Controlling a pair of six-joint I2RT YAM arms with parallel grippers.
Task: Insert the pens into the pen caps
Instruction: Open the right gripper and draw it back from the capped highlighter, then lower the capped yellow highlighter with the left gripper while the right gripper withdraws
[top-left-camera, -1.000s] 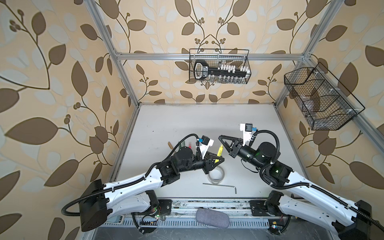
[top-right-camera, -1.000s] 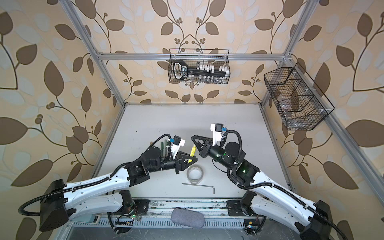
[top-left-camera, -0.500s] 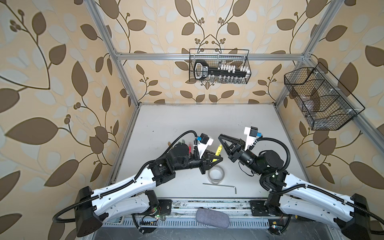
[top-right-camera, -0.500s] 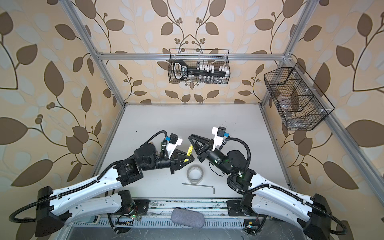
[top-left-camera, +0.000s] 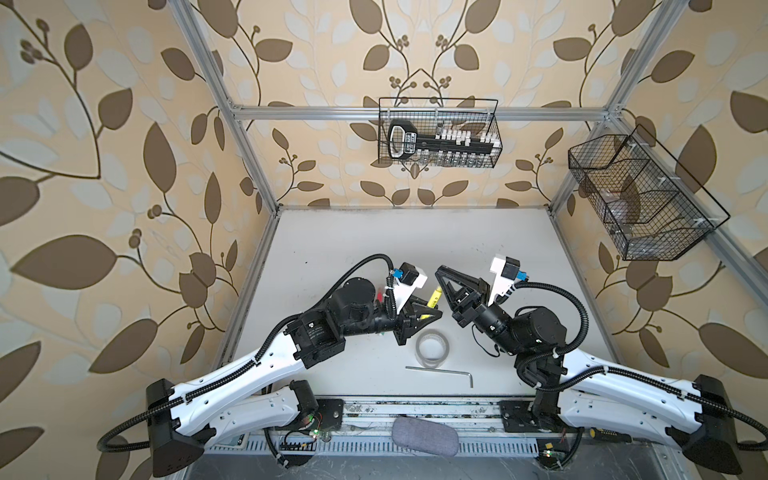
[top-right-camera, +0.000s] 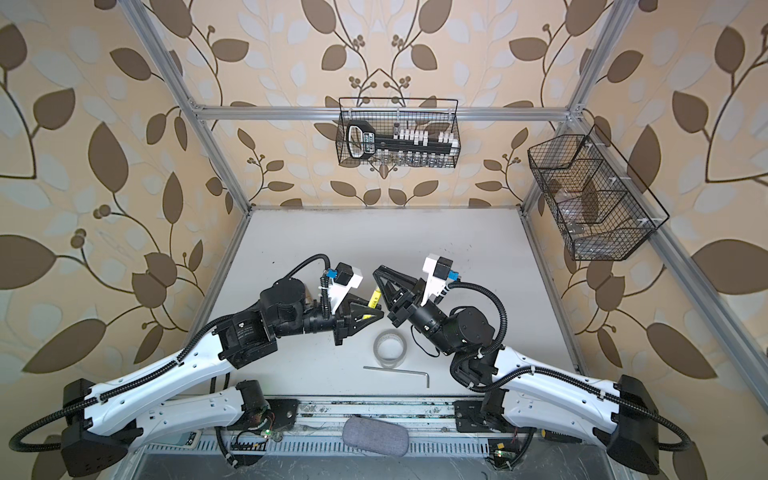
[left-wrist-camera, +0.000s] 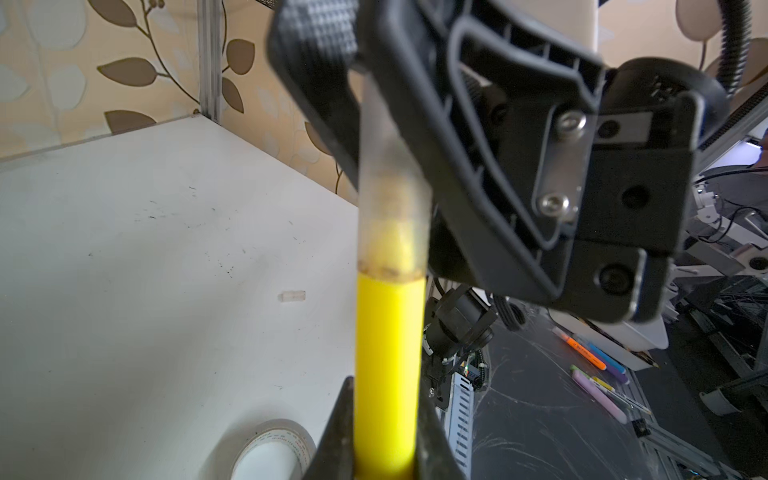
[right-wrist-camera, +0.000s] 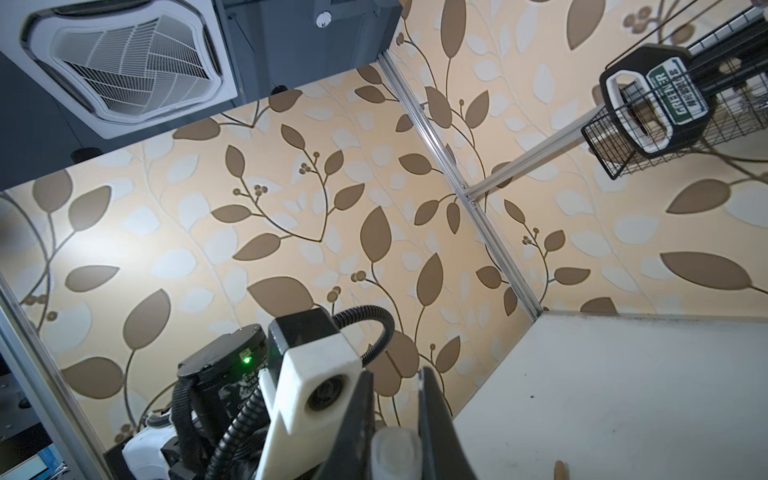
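You have the left gripper (left-wrist-camera: 386, 436) clenched on the yellow marker (left-wrist-camera: 386, 357) and the right gripper (right-wrist-camera: 395, 399) clenched on a clear cap (left-wrist-camera: 390, 187). They meet nose to nose at centre frame in both top views so barrel and sleeve share one axis, and the cap covers the tip, seemingly seated. Counted: several markers, one cap on the yellow one, one loose clear cap (left-wrist-camera: 292, 296) lying on the table (left-wrist-camera: 124, 249), and at lower centre one tape roll (top-left-camera: 419, 355) and one hex key (top-left-camera: 436, 369).

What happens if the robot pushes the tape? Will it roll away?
Probably not: the tape lies flat on the table, so it would likely slide, not roll. It is a hollow ring, so it is probably light and easy to shove. The hex key lies close beside it, so a push that way might bump it.
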